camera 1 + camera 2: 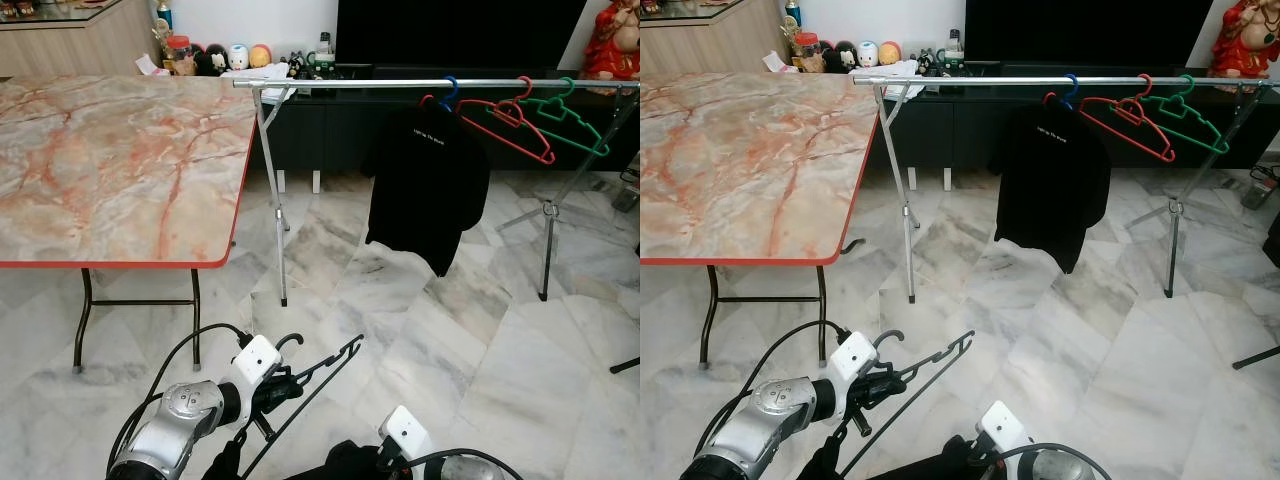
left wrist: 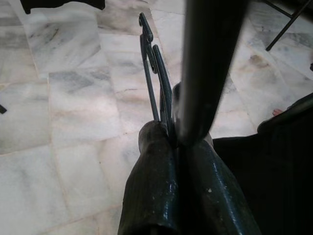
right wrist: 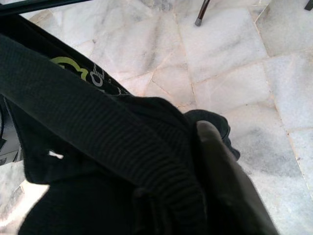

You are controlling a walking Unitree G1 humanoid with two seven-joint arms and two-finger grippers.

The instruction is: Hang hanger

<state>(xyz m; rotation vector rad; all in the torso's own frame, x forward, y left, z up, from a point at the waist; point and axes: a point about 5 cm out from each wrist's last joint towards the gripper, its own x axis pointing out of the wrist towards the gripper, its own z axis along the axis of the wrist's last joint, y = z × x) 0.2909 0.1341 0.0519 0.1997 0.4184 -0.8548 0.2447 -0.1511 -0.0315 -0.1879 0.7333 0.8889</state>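
- Two grippers low: left gripper [image 1: 283, 385] clamped on black hanger [image 1: 322, 366], at 6 o'clock, well short of rail [image 1: 400, 83].
- Right gripper [image 3: 215, 161] pinching black garment [image 3: 98, 147].
- Could slip or snag, with garment undressed.

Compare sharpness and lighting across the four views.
Eye views: evenly lit and sharp, with soft sheen on the floor and table. Left wrist view: the hanger is crisp, but a near dark bar is blurred. Right wrist view: the black garment is close, dark and soft; the tiles behind are bright.

Table [image 1: 120, 170] left of clothes rail [image 1: 400, 83]
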